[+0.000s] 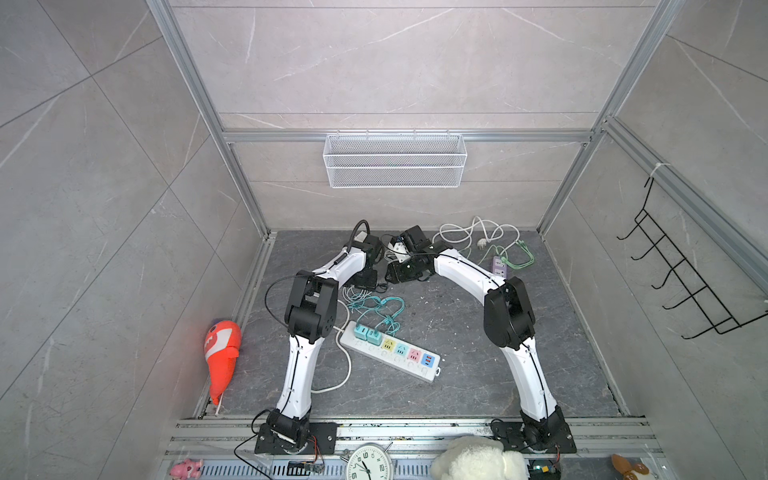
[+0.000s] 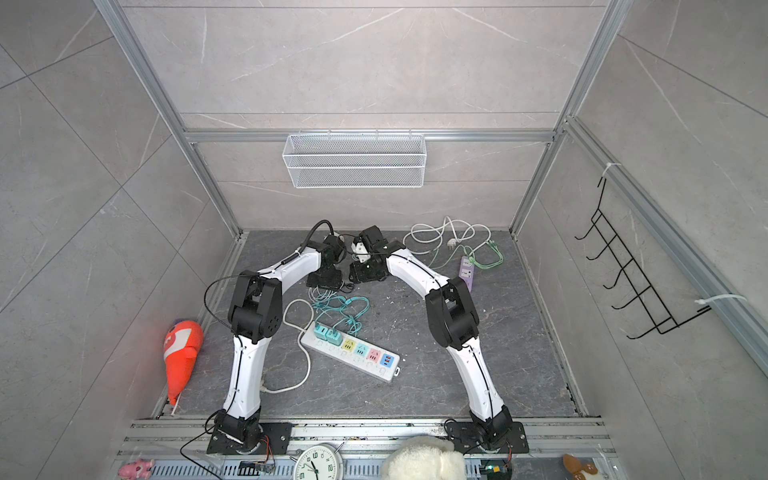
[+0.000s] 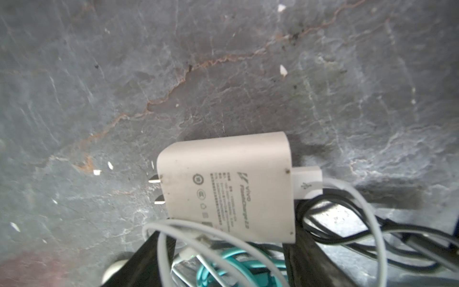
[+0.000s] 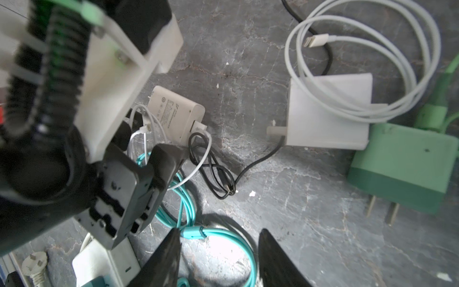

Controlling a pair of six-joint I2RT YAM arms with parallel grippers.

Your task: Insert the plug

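The plug is a white charger [image 3: 226, 184] lying flat on the dark floor, two prongs at one end and a white USB cable [image 3: 308, 184] in the other. My left gripper [image 3: 228, 239] stands open, one fingertip at each near corner of the charger; the right wrist view shows the charger [image 4: 176, 111] just beyond that gripper [image 4: 146, 146]. My right gripper [image 4: 220, 231] is open over a teal cable [image 4: 223, 236], holding nothing. In both top views the white power strip [image 1: 386, 360] [image 2: 374, 365] with coloured sockets lies nearer the arm bases, two teal chargers [image 1: 366, 334] plugged in.
A white adapter [image 4: 327, 116] with coiled cable, a green charger [image 4: 402, 166] and a black cable [image 4: 218, 174] lie beside the plug. A purple strip [image 1: 500, 266] sits far right, an orange plush toy [image 1: 222, 353] at the left wall, a wire basket [image 1: 395, 160] on the back wall.
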